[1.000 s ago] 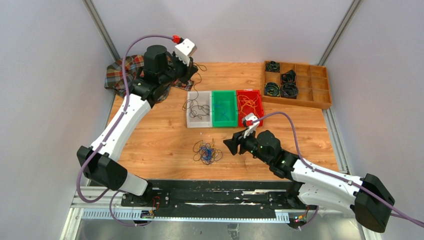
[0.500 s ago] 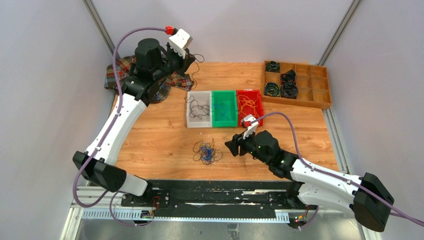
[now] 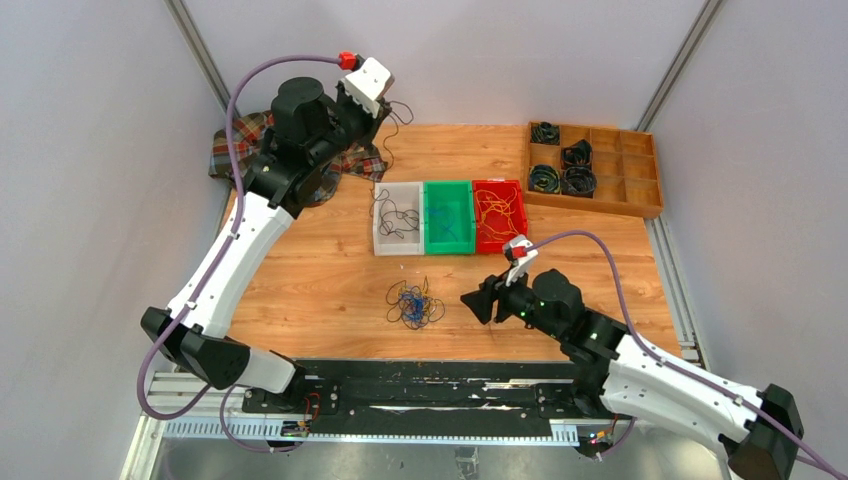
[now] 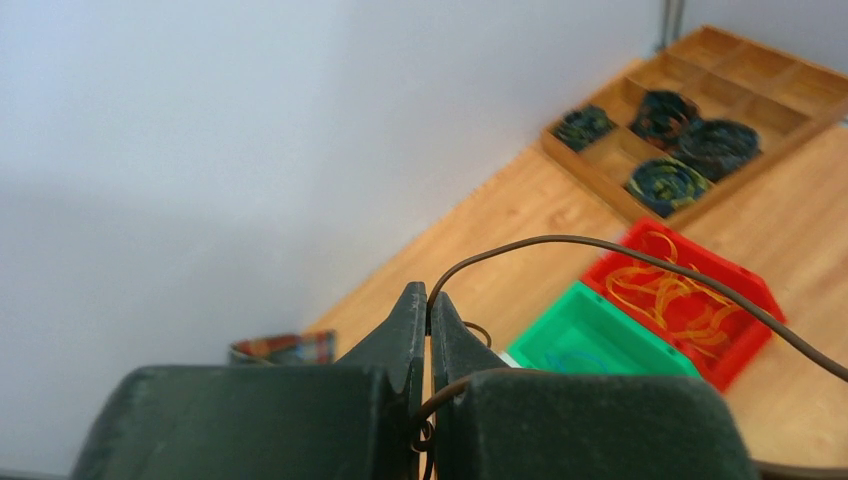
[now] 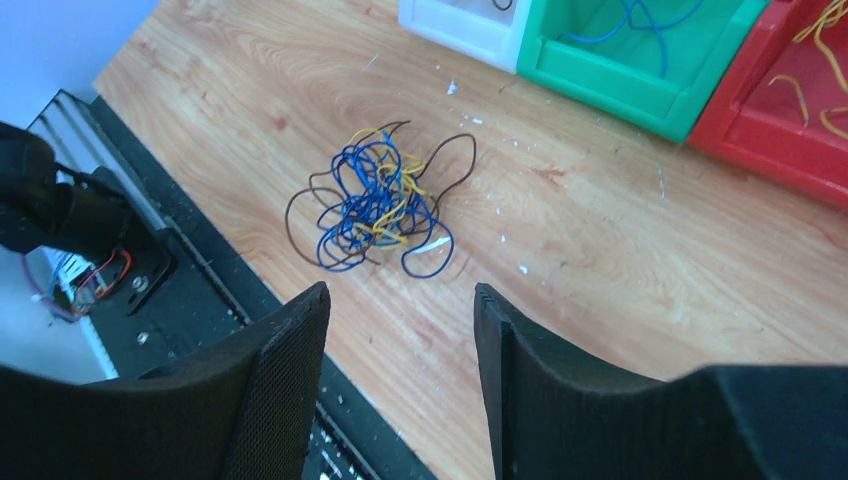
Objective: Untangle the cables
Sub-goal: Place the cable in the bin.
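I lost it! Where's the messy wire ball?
Top view: the wire ball lies in the middle, nearer than the green bin, just left of the right gripper.

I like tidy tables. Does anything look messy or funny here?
Yes. A plaid cloth lies crumpled at the far left corner of the table, and white specks dot the wood beside the tangled cables.

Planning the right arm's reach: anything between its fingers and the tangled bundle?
Nothing visible. Only bare table lies between the open right fingers and the cable bundle; the bins sit beyond it.
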You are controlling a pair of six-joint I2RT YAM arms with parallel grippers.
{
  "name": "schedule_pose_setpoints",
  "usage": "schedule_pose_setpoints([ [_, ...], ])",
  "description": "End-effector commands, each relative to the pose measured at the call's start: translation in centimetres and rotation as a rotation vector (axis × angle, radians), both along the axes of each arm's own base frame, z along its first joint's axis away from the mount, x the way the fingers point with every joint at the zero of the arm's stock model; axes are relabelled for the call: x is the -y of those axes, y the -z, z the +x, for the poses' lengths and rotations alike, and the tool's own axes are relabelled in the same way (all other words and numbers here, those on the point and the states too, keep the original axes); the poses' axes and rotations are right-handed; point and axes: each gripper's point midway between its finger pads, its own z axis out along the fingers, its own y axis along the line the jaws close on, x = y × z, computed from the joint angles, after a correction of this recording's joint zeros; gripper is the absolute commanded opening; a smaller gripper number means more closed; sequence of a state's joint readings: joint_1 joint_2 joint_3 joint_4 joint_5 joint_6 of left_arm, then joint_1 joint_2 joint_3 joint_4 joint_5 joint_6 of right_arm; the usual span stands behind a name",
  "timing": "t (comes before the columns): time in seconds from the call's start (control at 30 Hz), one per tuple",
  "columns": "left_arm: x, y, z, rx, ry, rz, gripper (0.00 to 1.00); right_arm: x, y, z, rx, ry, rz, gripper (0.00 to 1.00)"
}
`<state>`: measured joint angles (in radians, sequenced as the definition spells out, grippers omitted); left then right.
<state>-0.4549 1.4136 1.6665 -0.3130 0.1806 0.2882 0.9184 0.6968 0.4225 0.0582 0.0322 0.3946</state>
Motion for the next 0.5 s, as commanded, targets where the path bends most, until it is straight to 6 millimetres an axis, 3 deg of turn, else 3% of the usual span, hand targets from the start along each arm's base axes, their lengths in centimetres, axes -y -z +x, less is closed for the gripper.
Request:
schedule_pose_setpoints([
  [0.0,-2.4,-8.7,-1.0,0.274,-0.130,-0.041,0.01,1.2,1.6,-2.5,-0.107,-0.034,-0.043,0.55],
  [0.13,-3.1,-10.9,-1.9,0.348,-0.153,-0.060,0.01,1.8,1.4,-3.2,-0.122,-0.048,-0.069,0.55],
  [0.3,-2.8,-12.1,-2.7,0.370,-0.142,-0.035,0.01,1.6,1.3,-3.1,-0.127,-0.058,-0.089,0.56],
  [0.47,-4.6,-16.3,-4.6,0.550,-0.229,-0.126,0.01,1.5,0.7,-2.5,-0.109,-0.032,-0.072,0.56],
])
